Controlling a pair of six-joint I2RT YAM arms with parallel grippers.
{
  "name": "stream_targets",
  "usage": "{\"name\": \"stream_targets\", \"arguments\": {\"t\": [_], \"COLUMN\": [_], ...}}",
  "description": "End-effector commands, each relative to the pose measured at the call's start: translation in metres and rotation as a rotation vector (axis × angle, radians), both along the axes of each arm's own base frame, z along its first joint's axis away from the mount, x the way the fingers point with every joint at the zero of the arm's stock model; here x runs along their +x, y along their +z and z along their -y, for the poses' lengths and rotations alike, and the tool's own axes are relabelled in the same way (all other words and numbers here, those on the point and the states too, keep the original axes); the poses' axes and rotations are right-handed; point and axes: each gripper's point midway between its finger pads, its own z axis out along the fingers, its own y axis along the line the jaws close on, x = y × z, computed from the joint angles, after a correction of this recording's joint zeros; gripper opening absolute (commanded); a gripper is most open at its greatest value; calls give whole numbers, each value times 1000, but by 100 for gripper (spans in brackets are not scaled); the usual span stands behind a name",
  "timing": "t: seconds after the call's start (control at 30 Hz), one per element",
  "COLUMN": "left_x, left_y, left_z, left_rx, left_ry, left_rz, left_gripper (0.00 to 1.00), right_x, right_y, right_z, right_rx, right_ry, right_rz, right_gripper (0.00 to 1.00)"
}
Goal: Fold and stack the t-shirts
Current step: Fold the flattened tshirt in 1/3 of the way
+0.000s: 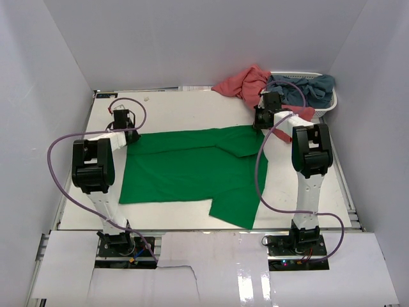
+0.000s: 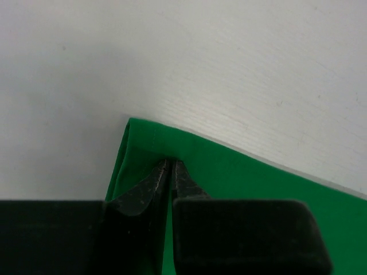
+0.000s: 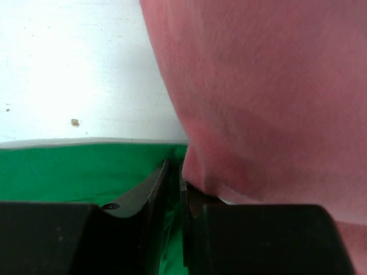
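A bright green t-shirt (image 1: pixel 185 169) lies spread flat across the table, one sleeve pointing toward the near edge. My left gripper (image 1: pixel 125 128) sits at its far left corner, where the left wrist view shows the jaws (image 2: pixel 170 163) pinched on the green cloth (image 2: pixel 258 177). My right gripper (image 1: pixel 263 121) is at the far right corner, its jaws (image 3: pixel 175 166) closed with green cloth (image 3: pixel 69 172) between them. A salmon-pink t-shirt (image 1: pixel 246 82) is heaped just behind, and a fold of the pink cloth (image 3: pixel 258 86) drapes over my right finger. A grey-blue t-shirt (image 1: pixel 307 88) lies in the basket.
A white slatted basket (image 1: pixel 332 102) stands at the far right corner, against the side wall. White walls close in the table (image 1: pixel 179 109) on the left, back and right. Purple cables loop off both arms.
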Motion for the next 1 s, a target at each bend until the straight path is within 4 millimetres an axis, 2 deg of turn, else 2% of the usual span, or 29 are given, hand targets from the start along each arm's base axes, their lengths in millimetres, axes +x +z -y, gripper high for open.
{"name": "stream_targets", "arguments": {"t": [0.0, 0.1, 0.2, 0.23, 0.37, 0.47, 0.53, 0.67, 0.7, 0.77, 0.8, 0.83, 0.87, 0.9, 0.93, 0.97], "left_x": [4, 11, 21, 22, 37, 44, 51, 69, 79, 86, 96, 96, 96, 94, 92, 90], "left_y": [-12, -23, -22, -27, -26, -24, -16, 27, 54, 79, 109, 121, 134, 161, 173, 185], "left_z": [-1, -4, -6, -5, -4, -5, -6, -4, -3, -1, 0, 2, 5, 7, 13, 20], "left_rx": [15, 30, 32, 31, 20, 20, 24, 10, 6, -5, -6, -9, -15, -20, -33, -52], "left_ry": [-3, 5, 9, 10, 8, 10, 15, 9, 8, -2, -9, -16, -26, -36, -52, -71], "left_rz": [-39, -65, -59, -69, -48, -43, -31, 55, 111, 143, 201, 209, 229, 276, 299, 326], "left_gripper": [17, 17, 17, 17, 17, 17, 17, 19, 20, 20, 22, 22, 22, 23, 24, 24], "right_x": [13, 21, 34, 36, 51, 62, 71, 94, 98, 107, 110, 106, 103, 101, 91, 77], "right_y": [5, 4, 6, 5, 3, 8, 18, 56, 68, 105, 121, 142, 153, 168, 199, 186], "right_z": [-5, -5, -7, -7, -11, -13, -15, -20, -22, -27, -29, -32, -31, -34, -36, -42], "right_rx": [7, 6, 6, 6, 20, 27, 31, 49, 54, 79, 91, 103, 108, 122, 134, 149], "right_ry": [-3, -14, -19, -19, -28, -32, -29, -6, 5, 22, 31, 44, 51, 68, 92, 130], "right_rz": [17, 21, 34, 32, 40, 62, 96, 202, 230, 303, 341, 377, 398, 438, 491, 456], "right_gripper": [19, 19, 20, 20, 21, 22, 23, 25, 26, 31, 34, 39, 41, 43, 44, 44]}}
